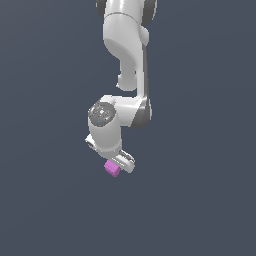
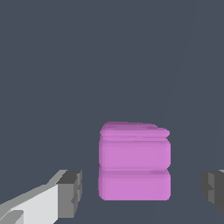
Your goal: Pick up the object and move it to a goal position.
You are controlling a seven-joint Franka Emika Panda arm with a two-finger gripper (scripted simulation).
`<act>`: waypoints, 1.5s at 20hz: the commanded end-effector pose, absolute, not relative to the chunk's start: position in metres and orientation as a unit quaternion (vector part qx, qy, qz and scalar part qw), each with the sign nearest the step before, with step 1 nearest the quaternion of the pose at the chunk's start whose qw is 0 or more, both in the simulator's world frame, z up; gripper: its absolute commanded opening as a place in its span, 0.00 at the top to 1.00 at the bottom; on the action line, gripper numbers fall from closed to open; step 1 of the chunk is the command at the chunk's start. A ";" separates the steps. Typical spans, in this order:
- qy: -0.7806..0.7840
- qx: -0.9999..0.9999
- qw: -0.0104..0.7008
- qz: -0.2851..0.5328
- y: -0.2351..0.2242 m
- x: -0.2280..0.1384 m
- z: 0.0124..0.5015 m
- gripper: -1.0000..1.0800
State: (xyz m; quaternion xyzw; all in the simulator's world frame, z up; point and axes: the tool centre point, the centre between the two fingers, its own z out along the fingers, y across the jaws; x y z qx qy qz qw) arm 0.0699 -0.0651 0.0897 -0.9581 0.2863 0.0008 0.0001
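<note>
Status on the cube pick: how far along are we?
Still under way: the approach. In the wrist view the small magenta-pink cube sits between the white pincer fingers, with a gap on each side. Next: the grasp, as the pincer is open and not yet closed on the cube. Left: closing, lifting and carrying it to the goal; no goal marker shows in either view.

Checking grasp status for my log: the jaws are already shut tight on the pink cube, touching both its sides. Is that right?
Not quite. In the wrist view the gripper is open: the pink cube sits between the jaws, with a clear gap on each side, so neither touches it.
</note>
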 end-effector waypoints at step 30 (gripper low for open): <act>0.289 -0.957 0.000 0.000 -0.065 0.071 0.040 1.00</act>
